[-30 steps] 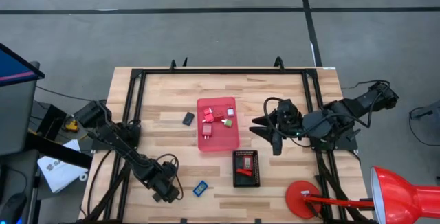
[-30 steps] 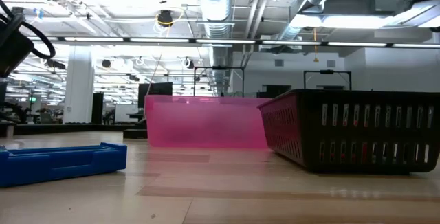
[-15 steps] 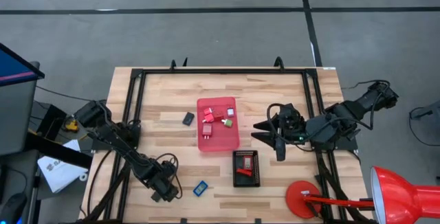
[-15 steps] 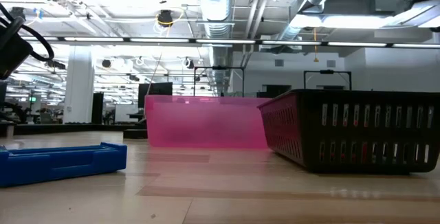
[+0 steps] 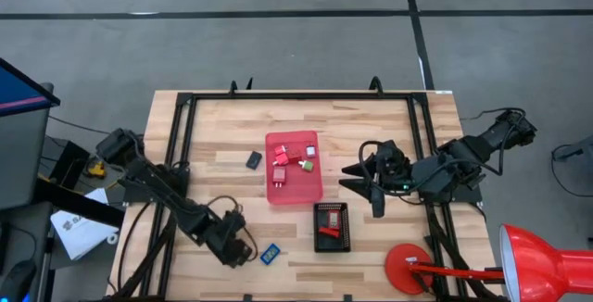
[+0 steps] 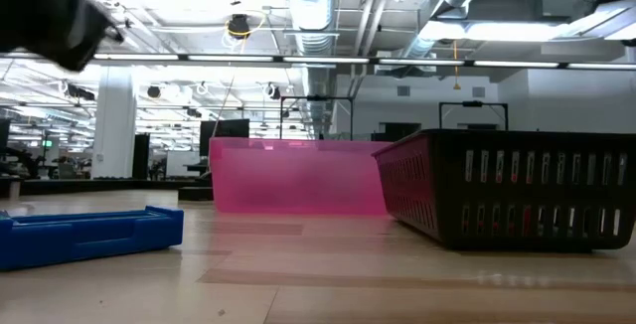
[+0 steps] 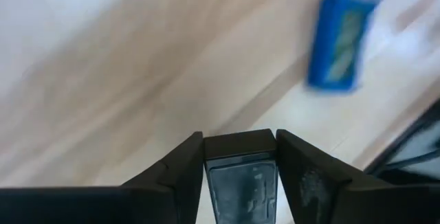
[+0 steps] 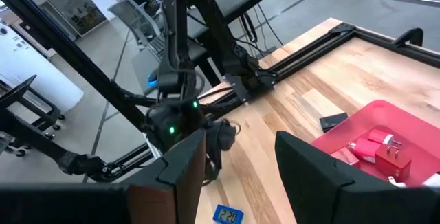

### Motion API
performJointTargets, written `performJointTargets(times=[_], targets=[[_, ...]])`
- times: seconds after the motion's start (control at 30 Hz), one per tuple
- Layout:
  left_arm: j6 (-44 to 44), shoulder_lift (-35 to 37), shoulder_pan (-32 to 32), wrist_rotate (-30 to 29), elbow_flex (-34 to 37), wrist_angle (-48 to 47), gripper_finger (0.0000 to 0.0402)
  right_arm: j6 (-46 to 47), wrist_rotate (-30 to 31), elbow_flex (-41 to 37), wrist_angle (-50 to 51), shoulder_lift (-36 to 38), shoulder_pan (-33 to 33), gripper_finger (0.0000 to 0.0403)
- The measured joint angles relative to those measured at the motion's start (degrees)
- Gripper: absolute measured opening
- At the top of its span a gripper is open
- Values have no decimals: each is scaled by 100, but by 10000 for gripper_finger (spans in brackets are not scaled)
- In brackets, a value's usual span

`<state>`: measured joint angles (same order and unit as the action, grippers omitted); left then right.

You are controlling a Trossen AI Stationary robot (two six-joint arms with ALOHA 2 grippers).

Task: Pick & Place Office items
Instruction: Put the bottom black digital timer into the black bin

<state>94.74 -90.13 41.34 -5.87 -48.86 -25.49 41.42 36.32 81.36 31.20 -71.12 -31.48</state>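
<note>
Where the pale wood-plank table (image 5: 389, 117) nears its front edge, we see the left gripper (image 5: 243, 252) low over bare boards, just beside the small flat blue piece (image 5: 271, 254); a dark, flat, glossy block (image 7: 240, 176) is pinched between its fingers (image 7: 180, 165). The red blocky pieces (image 5: 292, 158) lie clustered in the smooth pink tray (image 5: 306, 191), a black piece (image 5: 254, 160) sits alone on open wood beside it, and the black grid tray (image 5: 343, 237) holds more red. The right gripper (image 5: 364, 175) hangs partly open near the table's right side.
</note>
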Motion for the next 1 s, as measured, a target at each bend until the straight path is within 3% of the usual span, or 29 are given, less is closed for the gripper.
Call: performJointTargets(times=[0.17,0.33,0.47,0.6,0.8,1.0], targets=[[-457,632,-442,-1043,-11,377,160,-1,0,0,10,-1,0,170],[-1815,953,-1131,-1624,-9,1673,167,-1,0,0,28,-1,-2,170],[-3058,836,-1650,-1625,-14,3264,160,1,76,0,43,21,-108,170],[-3577,442,-1994,-1532,-20,4116,160,30,435,-2,165,150,-306,170],[-3714,-501,-2162,-1178,-164,5055,164,45,1136,-4,192,452,-656,170],[-4277,-1316,-2328,-993,-997,5253,163,15,1625,-2,327,668,-943,170]])
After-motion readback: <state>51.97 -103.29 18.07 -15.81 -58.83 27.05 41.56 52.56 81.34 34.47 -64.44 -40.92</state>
